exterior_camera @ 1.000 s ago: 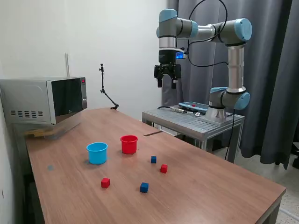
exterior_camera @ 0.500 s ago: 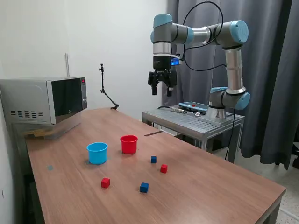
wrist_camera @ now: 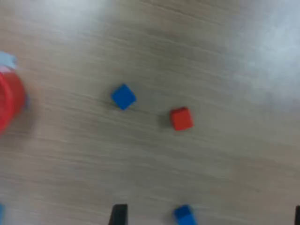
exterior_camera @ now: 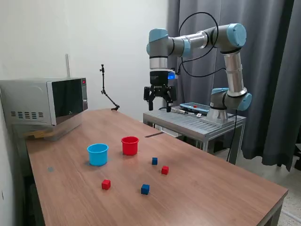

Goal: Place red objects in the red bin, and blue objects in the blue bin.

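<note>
This looks like a robotics lab. A robot arm (exterior_camera: pixel 221 42) stands on a metal stand (exterior_camera: pixel 195 123) at the right of the frame, before dark curtains (exterior_camera: pixel 273 80). A wooden table (exterior_camera: pixel 211 188) fills the lower part, and a microwave (exterior_camera: pixel 44 101) sits at the left.

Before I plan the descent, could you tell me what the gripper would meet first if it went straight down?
Probably bare table. The gripper points down, open and empty; the wrist view shows wood below, near a blue cube and a red cube. Depth is uncertain.

wood-grain table (exterior_camera: pixel 211 188) — matt, glossy plastic cups (exterior_camera: pixel 130 145)
</note>
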`<act>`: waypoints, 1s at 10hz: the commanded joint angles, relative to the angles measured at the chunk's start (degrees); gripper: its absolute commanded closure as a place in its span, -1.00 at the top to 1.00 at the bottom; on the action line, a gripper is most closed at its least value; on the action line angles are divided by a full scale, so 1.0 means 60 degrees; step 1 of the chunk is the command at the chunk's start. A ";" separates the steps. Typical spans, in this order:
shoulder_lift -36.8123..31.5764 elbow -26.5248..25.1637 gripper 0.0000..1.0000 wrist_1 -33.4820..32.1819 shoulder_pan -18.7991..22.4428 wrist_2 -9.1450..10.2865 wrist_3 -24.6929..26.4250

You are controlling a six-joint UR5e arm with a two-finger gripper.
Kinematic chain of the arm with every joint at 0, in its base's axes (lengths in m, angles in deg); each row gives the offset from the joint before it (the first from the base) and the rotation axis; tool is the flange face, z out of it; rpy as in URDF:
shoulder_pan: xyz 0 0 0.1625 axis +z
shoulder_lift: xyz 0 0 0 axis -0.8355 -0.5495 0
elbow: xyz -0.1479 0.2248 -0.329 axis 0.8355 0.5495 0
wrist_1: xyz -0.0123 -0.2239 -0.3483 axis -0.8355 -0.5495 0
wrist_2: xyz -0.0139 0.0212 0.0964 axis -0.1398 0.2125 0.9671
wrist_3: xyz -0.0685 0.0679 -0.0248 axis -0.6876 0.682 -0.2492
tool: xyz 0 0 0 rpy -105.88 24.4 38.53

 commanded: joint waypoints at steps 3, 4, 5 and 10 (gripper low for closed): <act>0.0685 0.0143 1.00 0.0051 -0.0167 0.2122 -0.2852; 0.0890 0.0246 1.00 0.0036 -0.0153 0.1860 -0.2822; 0.1095 0.0291 1.00 0.0022 -0.0095 0.1510 -0.2793; 0.1536 0.0247 1.00 -0.1000 0.0315 -0.0512 -0.0908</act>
